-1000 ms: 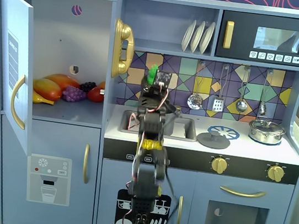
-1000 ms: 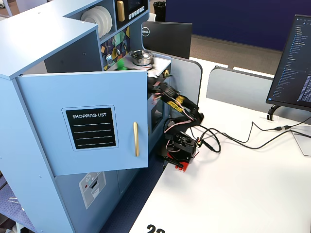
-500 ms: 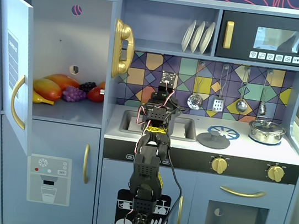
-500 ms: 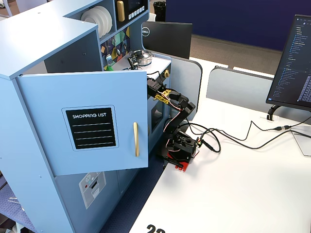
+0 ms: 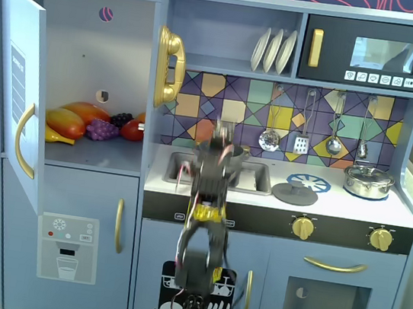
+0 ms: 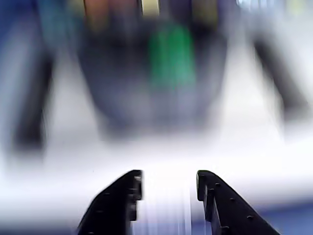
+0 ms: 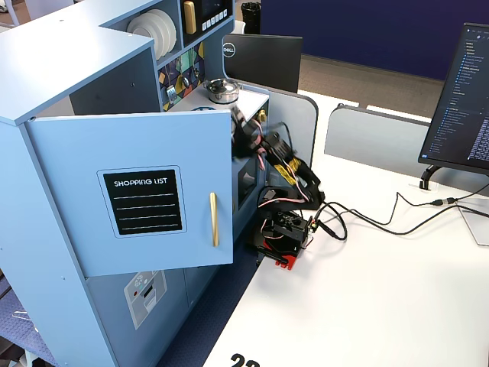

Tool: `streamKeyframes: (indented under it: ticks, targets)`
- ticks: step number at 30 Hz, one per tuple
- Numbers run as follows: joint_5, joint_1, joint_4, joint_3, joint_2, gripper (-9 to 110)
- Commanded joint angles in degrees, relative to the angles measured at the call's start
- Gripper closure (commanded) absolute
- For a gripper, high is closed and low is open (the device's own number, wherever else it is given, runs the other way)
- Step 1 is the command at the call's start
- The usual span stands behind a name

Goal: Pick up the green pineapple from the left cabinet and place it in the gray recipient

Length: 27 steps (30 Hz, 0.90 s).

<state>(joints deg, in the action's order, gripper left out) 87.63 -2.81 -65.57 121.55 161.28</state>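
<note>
While the wrist view is heavily blurred, it shows the gripper (image 6: 168, 186) with its two dark fingers spread apart and nothing between them. The green pineapple (image 6: 170, 56) lies beyond the fingertips, inside the gray recipient (image 6: 122, 93), slightly right of its centre. In a fixed view, the arm (image 5: 208, 201) reaches over the sink (image 5: 253, 178), right of the left cabinet (image 5: 91, 46), whose door (image 5: 17, 89) stands open.

The arm (image 5: 208, 201) rises blurred before the sink (image 5: 253, 178); the left cabinet (image 5: 96, 62) stands open, holding fruit (image 5: 91, 123).
</note>
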Motion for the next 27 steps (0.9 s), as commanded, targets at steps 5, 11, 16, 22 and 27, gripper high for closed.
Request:
streamKeyframes:
  ticks: [5,11,16,22,27]
  targets:
    - [-2.46,5.71,-7.56,29.44,15.73,101]
    - [-1.76,5.63,-7.56,44.82,20.04,101]
    - [-2.64,3.25,-12.48,50.45,20.74,101]
    - [1.41,4.22,-22.06,50.45,20.83,101]
    - [0.44,4.13,-22.15,50.45,20.83,98]
